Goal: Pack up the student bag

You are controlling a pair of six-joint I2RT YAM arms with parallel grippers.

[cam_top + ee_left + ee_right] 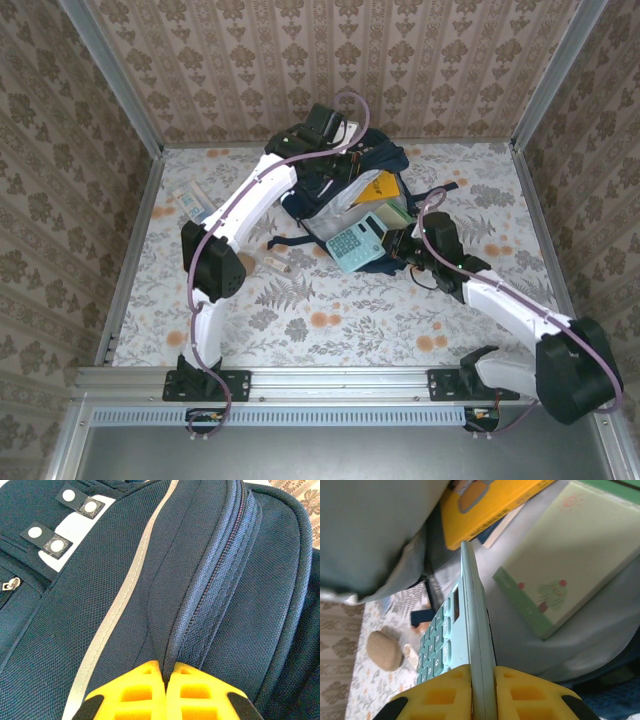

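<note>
The dark navy student bag [385,160] lies open at the back middle of the table. My left gripper [335,162] [166,672] is shut on a fold of the student bag [200,570] beside its zipper, holding the flap up. My right gripper [392,245] [482,675] is opening around a teal calculator [356,243] [470,625], edge-on at the bag's mouth. Inside the opening lie a yellow book [383,186] [490,505] and a pale green notebook [392,215] [570,565] on the light lining.
On the floral tablecloth left of the bag lie a white and teal flat item [193,204] and a small tan eraser-like piece [277,264] [384,650]. A bag strap [285,243] trails onto the table. Walls enclose three sides.
</note>
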